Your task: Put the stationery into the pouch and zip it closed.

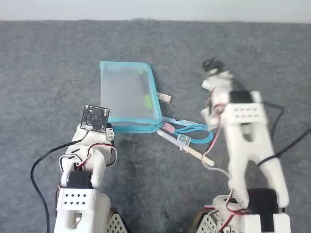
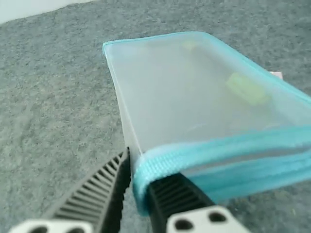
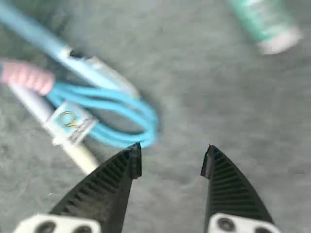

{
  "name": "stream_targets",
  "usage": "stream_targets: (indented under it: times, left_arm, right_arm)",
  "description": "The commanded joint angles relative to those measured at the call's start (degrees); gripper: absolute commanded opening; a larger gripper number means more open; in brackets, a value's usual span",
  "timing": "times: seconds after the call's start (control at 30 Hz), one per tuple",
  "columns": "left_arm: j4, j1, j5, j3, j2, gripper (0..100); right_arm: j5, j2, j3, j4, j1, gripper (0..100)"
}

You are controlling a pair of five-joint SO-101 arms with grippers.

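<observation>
The translucent pouch (image 1: pixel 127 94) with teal trim lies flat on the grey mat, a green item (image 1: pixel 146 101) inside it. My left gripper (image 1: pixel 112 128) is shut on the pouch's near corner, pinching the teal zipper edge (image 2: pixel 160 162) between its fingers (image 2: pixel 112 187). A blue cord loop (image 1: pixel 192 128) trails from the pouch's zipper end. Beside it lies a white pen (image 1: pixel 185 143) with a cream end (image 1: pixel 168 127). My right gripper (image 3: pixel 172 150) hangs open just above the mat, close to the blue loop (image 3: pixel 112 114) and the pen (image 3: pixel 73 128), holding nothing.
A small white tag-like piece (image 1: pixel 165 98) lies at the pouch's right edge. A green and white stick-shaped item (image 3: pixel 265 22) rests on the mat beyond my right gripper. Grey mat (image 1: pixel 58 63) stretches to the left of and behind the pouch.
</observation>
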Motion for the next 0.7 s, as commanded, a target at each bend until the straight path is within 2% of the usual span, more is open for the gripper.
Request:
stream_targets:
  times: [0.0,0.23,0.37,0.47,0.67]
  left_arm:
    - [-2.46,0.53,-0.79,-0.92,0.26,1]
    - [-2.46,0.62,-0.88,-0.92,0.26,1]
    - [-2.46,0.62,-0.88,-0.92,0.26,1]
    - [-2.46,0.62,-0.88,-0.92,0.26,1]
    - [-2.37,0.62,-0.88,-0.84,0.26,1]
  right_arm:
    - [7.21,1.89,-11.43,2.24,3.47,21.3]
    - [29.36,13.67,-19.16,-1.27,2.24,21.3]
    - [38.33,19.74,-21.8,-4.97,2.51,21.3]
    - [41.76,23.87,-23.47,-6.29,3.03,21.3]
    - [41.93,29.76,-26.29,-11.47,5.23,21.0]
